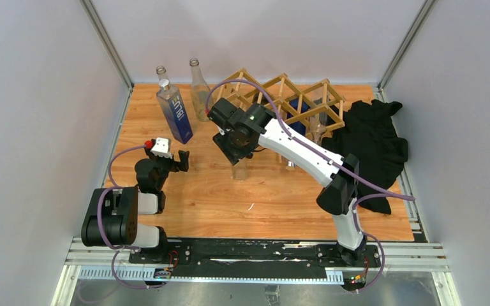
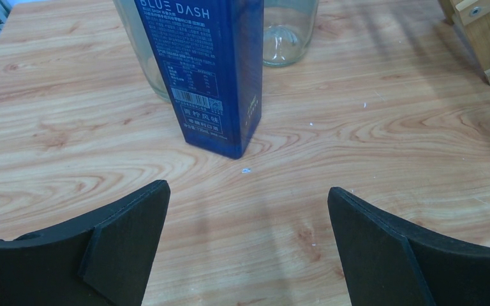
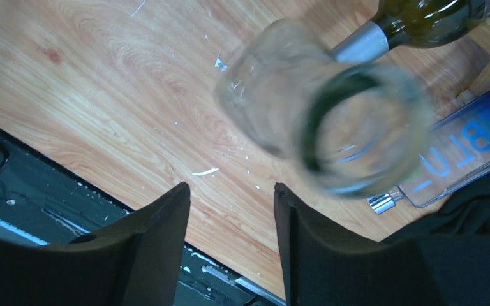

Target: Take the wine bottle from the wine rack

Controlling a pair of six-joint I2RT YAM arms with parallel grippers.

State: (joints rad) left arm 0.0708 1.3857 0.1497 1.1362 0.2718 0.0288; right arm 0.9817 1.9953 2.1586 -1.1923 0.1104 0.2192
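The light wooden wine rack (image 1: 306, 95) stands at the back of the table. In the right wrist view a green wine bottle (image 3: 421, 16) with a silver foil neck lies in it, beside a lying blue bottle (image 3: 466, 146). My right gripper (image 1: 233, 150) hangs in front of the rack's left end. It also shows in the right wrist view (image 3: 231, 188), open and holding nothing. A blurred clear glass bottle (image 3: 319, 121) is just beyond its fingertips, not between them; in the top view this bottle (image 1: 240, 169) stands under the gripper. My left gripper (image 1: 172, 156) is open and empty (image 2: 249, 186).
A tall blue square bottle (image 1: 175, 115) (image 2: 210, 76) stands at the back left, with two clear glass bottles (image 1: 199, 95) (image 1: 161, 73) beside and behind it. A black cloth (image 1: 373, 143) lies crumpled at the right edge. The cell walls close in left and right.
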